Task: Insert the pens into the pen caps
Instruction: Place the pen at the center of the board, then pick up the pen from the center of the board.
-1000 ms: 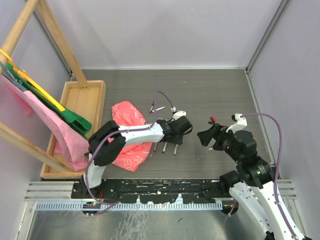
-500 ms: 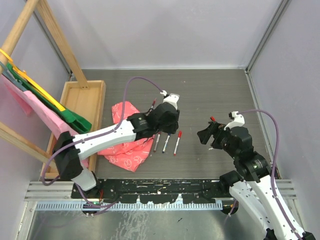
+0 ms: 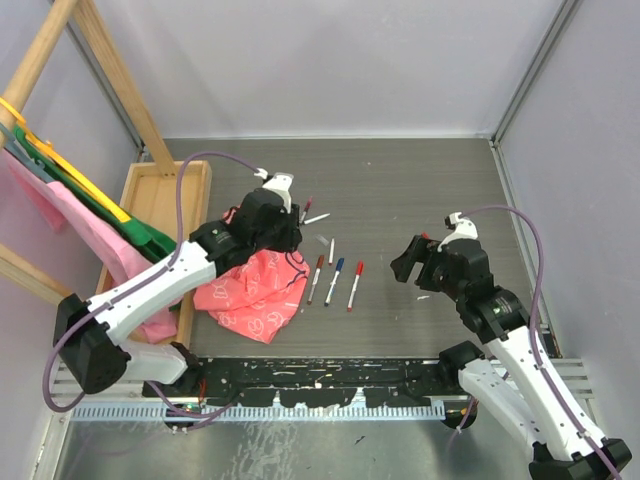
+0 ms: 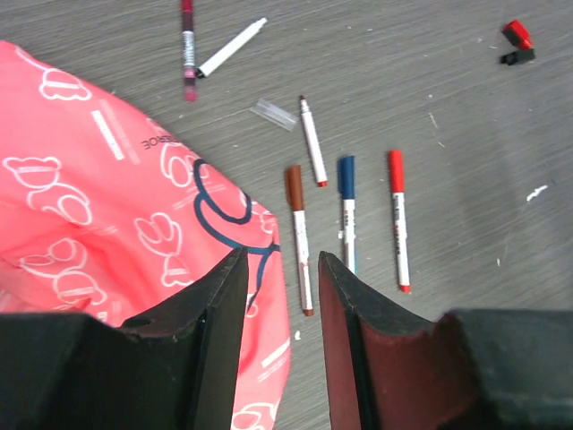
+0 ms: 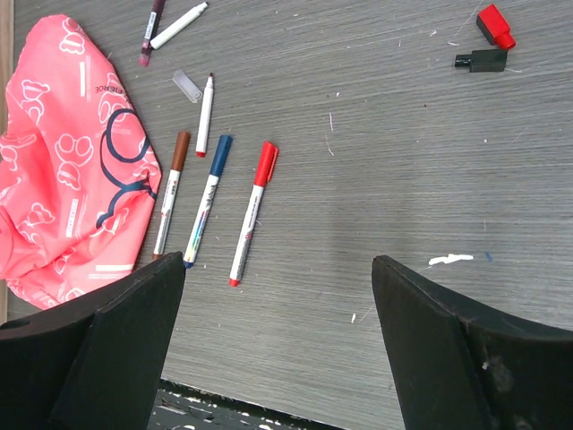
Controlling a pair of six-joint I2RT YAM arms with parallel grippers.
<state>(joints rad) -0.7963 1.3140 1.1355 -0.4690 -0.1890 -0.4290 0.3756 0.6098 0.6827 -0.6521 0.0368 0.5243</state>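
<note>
While the left hand [image 4: 282, 260] hovers, three pens [image 4: 347, 215] lie nearly parallel.

dark grey wood-grain table [image 3: 420, 190], pale lilac walls [image 3: 330, 60], wooden rack [image 3: 120, 72] and tray [image 3: 165, 200] at left.

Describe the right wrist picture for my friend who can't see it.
Three capped pens lie side by side on a grey table: the brown pen, the blue pen and the red pen, framed by the open right gripper. A pink cloth lies to their left; a red cap and a black cap sit top right.
</note>
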